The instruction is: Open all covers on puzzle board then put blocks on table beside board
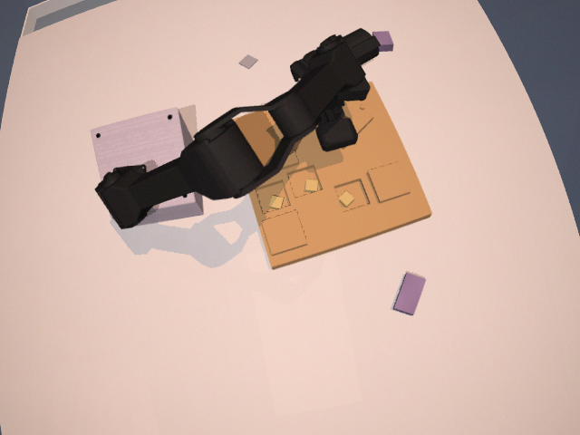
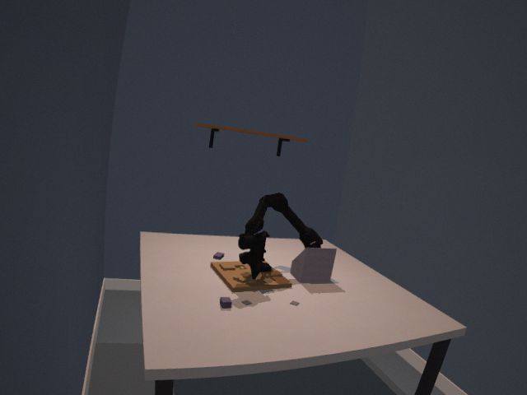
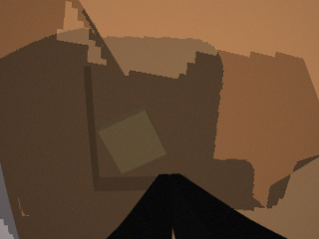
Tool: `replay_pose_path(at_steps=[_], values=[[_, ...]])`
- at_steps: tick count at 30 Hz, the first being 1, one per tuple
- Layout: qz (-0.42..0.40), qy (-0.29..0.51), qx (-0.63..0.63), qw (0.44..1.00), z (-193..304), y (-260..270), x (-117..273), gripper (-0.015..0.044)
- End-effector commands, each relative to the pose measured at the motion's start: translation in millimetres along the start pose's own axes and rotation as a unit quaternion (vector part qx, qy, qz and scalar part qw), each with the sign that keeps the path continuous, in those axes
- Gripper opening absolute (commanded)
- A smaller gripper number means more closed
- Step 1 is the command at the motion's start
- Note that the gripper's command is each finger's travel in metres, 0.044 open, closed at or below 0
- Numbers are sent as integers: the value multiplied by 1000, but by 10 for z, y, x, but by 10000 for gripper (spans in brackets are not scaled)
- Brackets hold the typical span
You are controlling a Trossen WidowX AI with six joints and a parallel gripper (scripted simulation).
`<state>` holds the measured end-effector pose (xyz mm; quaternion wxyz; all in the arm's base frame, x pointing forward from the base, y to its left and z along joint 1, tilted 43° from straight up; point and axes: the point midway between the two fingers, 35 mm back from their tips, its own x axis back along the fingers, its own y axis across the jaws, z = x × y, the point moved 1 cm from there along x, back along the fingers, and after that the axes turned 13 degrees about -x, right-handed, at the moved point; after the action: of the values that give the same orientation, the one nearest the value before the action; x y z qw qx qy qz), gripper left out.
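The orange puzzle board (image 1: pixel 381 140) (image 2: pixel 244 287) lies flat, partly under the arm. Three yellow blocks sit in open square wells: one block (image 1: pixel 276 202) near the left edge, one (image 1: pixel 311 186) beside it, one (image 1: pixel 346 198) farther right. Two square outlined panels, one (image 1: pixel 285 232) at the near-left corner and one (image 1: pixel 390 181) at the right, look flush; their state is unclear. The wrist view shows a shaded square block (image 3: pixel 132 141) in an uncovered well. My gripper (image 2: pixel 254 277) (image 3: pixel 169 185) is shut and empty, pointing down over the board's far part; its fingertips are hidden in the top view.
A purple block (image 1: pixel 384 40) (image 2: pixel 225 302) lies beyond the board and a flat purple one (image 1: pixel 409 294) (image 2: pixel 218 255) off its near-right side. A thin grey tile (image 1: pixel 247 61) (image 2: pixel 294 303) lies beyond the board. A pale box (image 1: pixel 140 140) (image 2: pixel 317 265) stands left under the arm's base.
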<state>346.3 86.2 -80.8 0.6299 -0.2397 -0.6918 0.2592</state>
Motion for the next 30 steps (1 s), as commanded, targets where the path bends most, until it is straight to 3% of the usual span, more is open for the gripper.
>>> replay_pose_path(at_steps=[1, 30], values=[[3, -1, 2, 1000, -16, -64, -5, 0], [4, -1, 2, 1000, -201, -342, -4, 0]])
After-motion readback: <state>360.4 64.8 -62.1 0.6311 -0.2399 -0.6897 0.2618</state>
